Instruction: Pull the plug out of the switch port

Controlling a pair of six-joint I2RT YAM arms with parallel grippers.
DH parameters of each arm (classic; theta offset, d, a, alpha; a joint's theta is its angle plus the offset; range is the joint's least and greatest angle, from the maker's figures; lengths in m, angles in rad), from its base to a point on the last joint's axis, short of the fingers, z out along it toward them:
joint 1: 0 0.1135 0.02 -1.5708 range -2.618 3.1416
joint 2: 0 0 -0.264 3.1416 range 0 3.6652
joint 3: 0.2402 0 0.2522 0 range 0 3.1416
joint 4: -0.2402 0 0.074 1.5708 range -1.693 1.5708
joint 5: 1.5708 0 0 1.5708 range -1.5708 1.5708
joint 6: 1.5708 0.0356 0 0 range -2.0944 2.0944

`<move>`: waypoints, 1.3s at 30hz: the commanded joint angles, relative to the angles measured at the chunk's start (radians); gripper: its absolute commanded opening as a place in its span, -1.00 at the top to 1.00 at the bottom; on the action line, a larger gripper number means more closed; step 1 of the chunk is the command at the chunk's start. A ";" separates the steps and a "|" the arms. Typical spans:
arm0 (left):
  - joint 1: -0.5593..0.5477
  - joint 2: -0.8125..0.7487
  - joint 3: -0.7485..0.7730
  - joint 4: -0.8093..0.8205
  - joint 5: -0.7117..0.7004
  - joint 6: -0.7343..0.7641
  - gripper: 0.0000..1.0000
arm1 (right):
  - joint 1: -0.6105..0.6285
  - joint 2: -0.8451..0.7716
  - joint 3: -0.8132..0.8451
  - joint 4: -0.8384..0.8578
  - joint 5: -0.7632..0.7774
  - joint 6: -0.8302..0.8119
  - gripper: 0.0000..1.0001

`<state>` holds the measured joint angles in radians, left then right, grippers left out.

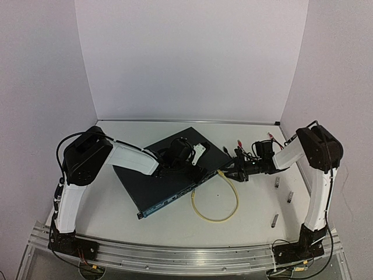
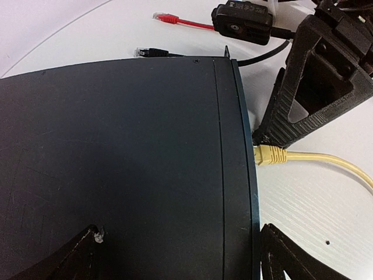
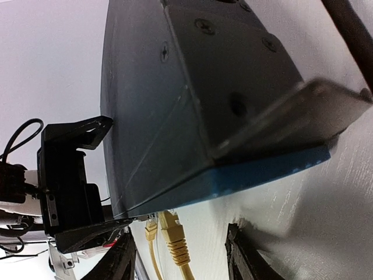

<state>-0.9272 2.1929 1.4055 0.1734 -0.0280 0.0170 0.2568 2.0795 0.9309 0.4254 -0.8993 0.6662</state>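
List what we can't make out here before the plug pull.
- Ports on the switch: hidden below its top in left wrist view; blurred in right wrist, too small from above.
- Plug latch: blurred in right wrist view.
- Yellow cable far end: too small in top view to tell if plugged in.

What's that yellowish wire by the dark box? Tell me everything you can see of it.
The yellow cable is a pale cream cord, rubbery-looking, ending in a ribbed plug of matching colour. The plug sits in a socket on the thin front face of the switch. From there the cord lies on the table in one loose loop curling back toward it. The open fingers of the right gripper flank the plug without clamping it.
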 commanded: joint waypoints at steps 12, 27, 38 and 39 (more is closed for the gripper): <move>0.064 0.065 -0.078 -0.239 -0.048 -0.094 -0.83 | 0.037 0.076 -0.009 -0.017 0.040 0.024 0.17; 0.064 0.065 -0.085 -0.234 -0.041 -0.100 -0.82 | 0.040 0.096 -0.003 -0.008 0.081 0.054 0.27; 0.064 0.065 -0.086 -0.232 -0.044 -0.102 -0.81 | 0.050 0.112 0.009 -0.002 0.098 0.078 0.39; 0.064 0.064 -0.087 -0.231 -0.044 -0.102 -0.81 | 0.052 0.113 0.009 -0.002 0.100 0.079 0.40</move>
<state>-0.9268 2.1918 1.3916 0.1955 -0.0278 0.0158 0.2859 2.1341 0.9427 0.5125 -0.8842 0.7296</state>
